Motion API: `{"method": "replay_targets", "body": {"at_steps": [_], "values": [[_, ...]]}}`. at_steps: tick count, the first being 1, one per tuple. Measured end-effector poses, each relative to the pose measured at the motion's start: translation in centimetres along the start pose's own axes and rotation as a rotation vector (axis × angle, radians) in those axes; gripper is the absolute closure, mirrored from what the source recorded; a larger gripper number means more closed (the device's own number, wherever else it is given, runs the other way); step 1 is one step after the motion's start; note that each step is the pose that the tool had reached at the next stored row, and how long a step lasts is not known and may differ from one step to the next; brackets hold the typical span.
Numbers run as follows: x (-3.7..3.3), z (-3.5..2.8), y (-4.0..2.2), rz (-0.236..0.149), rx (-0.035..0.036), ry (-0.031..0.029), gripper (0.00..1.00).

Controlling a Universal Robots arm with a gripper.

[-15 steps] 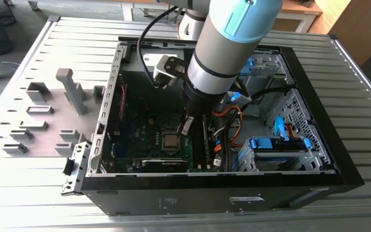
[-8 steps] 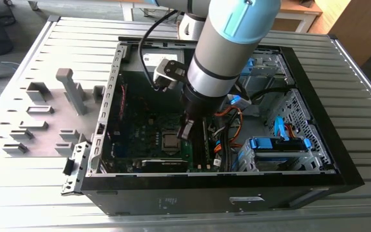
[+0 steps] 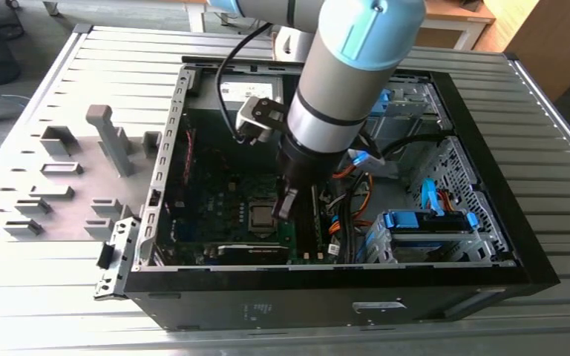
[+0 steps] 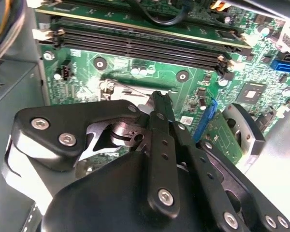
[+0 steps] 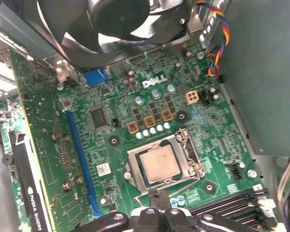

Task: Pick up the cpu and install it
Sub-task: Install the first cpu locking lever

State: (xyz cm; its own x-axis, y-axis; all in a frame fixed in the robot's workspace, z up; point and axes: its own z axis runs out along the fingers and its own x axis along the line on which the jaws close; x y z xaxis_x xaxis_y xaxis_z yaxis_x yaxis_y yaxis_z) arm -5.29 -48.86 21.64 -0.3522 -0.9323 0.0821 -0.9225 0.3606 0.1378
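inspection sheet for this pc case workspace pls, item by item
surface: ribbed metal table, open computer case lying on it
job's things: cpu sits flat in the motherboard socket, silvery top showing
clutter: grey holder blocks on the table at the exterior view's left
grippers: pincer fingertips drawn together just beside the socket, holding nothing
cables: coloured wire bundle beside the board; black cable along the arm
surroundings: wooden furniture behind the table

1 open black PC tower case (image 3: 522,267), 1 green motherboard (image 5: 150,101), 1 silvery square cpu (image 5: 157,164) seated in 1 metal-framed socket (image 5: 183,145), 1 black fan (image 5: 121,19), 3 square copper-coloured inductors (image 5: 149,122), approx. 9 grey plastic holder blocks (image 3: 116,141)
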Motion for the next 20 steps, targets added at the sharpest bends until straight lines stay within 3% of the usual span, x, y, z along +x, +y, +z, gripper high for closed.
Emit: {"method": "replay_targets", "body": {"at_steps": [3,5,12,13,14,15,20], "values": [[-0.09,0.32,-0.02,0.003,0.0067,0.0175,0.89],[-0.22,0.48,-0.01,0.004,0.0083,0.0223,0.89],[-0.38,0.54,-0.05,0.004,0.0081,0.0214,0.89],[-0.37,0.56,-0.06,0.003,0.0065,0.0170,0.89],[-0.38,0.59,-0.07,0.001,0.0030,0.0079,0.89],[-0.38,0.61,-0.06,0.000,0.0010,0.0026,0.89],[-0.38,0.70,-0.05,0.000,0.0006,0.0009,0.89]]}}
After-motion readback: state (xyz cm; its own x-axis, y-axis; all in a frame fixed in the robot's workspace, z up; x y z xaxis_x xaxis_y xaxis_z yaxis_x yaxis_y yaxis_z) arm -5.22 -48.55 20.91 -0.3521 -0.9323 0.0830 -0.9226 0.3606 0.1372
